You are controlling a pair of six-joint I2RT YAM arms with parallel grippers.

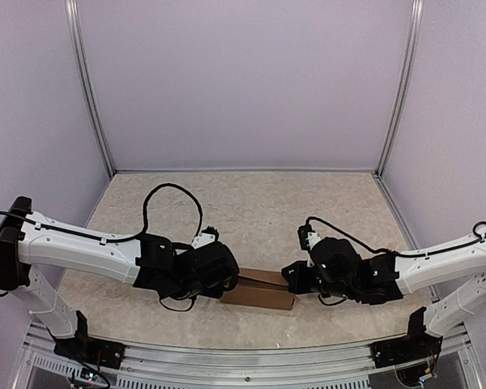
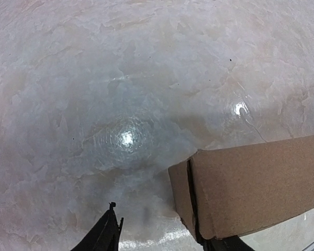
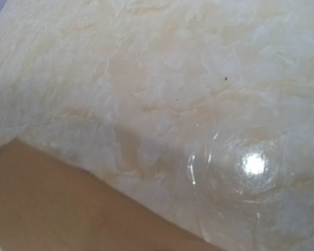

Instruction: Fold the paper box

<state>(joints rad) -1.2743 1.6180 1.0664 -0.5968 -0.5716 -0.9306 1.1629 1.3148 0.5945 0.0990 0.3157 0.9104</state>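
Left tool (image 1: 229,284), right tool (image 1: 292,279) low, opposed.

The paper box (image 1: 259,292) lies on the table (image 1: 259,211) toward its near edge, midway between the two arms. The left gripper (image 1: 229,282) is at the box's left end and the right gripper (image 1: 291,279) at its right end.
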